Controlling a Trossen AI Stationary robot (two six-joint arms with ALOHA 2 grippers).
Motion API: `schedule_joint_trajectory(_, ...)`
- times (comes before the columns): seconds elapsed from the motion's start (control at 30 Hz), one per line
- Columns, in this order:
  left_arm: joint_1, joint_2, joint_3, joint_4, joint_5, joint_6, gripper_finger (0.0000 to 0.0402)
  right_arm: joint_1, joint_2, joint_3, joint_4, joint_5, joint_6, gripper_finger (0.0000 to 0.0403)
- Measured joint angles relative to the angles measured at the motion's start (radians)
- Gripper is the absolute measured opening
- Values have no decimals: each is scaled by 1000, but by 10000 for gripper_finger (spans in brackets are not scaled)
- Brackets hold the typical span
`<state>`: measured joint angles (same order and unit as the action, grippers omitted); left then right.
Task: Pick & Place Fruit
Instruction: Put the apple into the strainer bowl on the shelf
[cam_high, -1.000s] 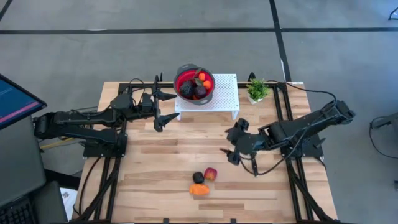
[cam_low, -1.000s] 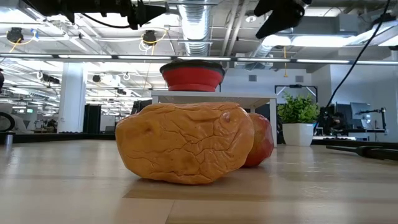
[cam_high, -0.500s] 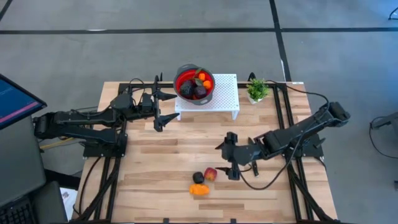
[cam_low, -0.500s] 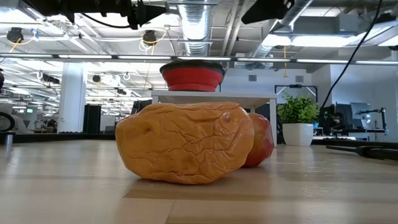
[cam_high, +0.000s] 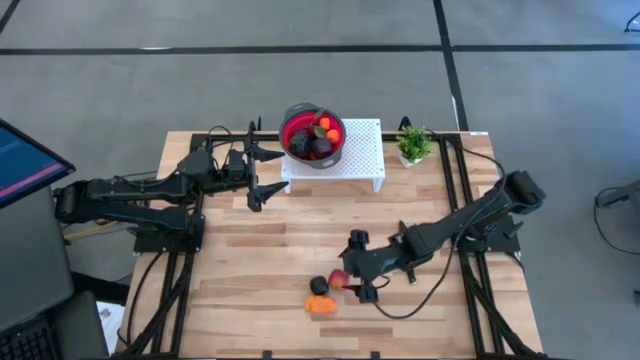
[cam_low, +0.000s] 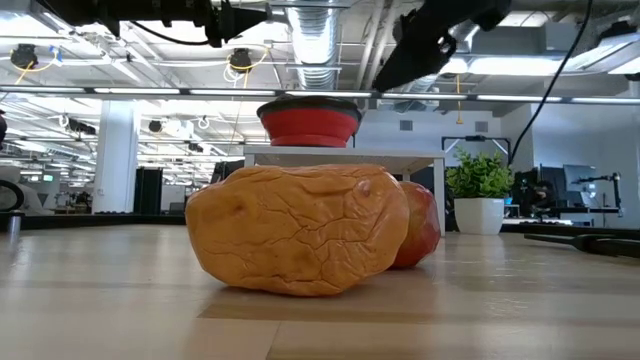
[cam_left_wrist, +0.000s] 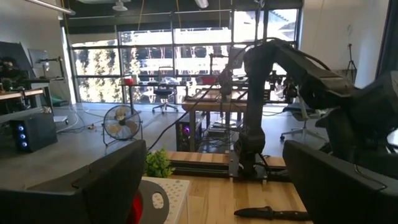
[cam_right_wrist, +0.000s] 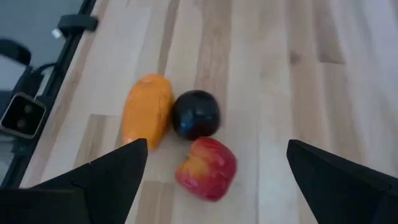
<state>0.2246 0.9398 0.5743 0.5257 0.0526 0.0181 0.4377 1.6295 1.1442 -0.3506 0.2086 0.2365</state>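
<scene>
Three fruits lie together on the wooden table near its front edge: a larger orange piece (cam_right_wrist: 147, 111), a dark purple plum (cam_right_wrist: 195, 114) and a red-yellow ball (cam_right_wrist: 207, 168). My right gripper (cam_high: 352, 266) hovers open just right of them, slanting down, and touches nothing. More fruit fills a red bowl (cam_high: 313, 137) that stands on a white perforated stand (cam_high: 360, 160) at the back. My left gripper (cam_high: 265, 172) waits open, raised, left of the stand.
A small green potted plant (cam_high: 413, 145) stands at the back right beside the stand. A black-handled knife (cam_left_wrist: 270, 213) lies on the table beyond the left gripper. In the low view the orange piece (cam_low: 300, 230) hides most of the red-yellow ball (cam_low: 422, 225).
My right gripper has moved left and toward the table's near edge, sinking and tipping further downward, and now hangs next to the three loose fruits. Its fingers have stayed open. The fruits have not moved.
</scene>
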Motion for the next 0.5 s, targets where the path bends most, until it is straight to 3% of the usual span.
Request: schedule_joint_trajectory(0.5, 0, 0, 0, -1, 0, 0, 374, -10, 167, 11, -4, -54, -173, 381)
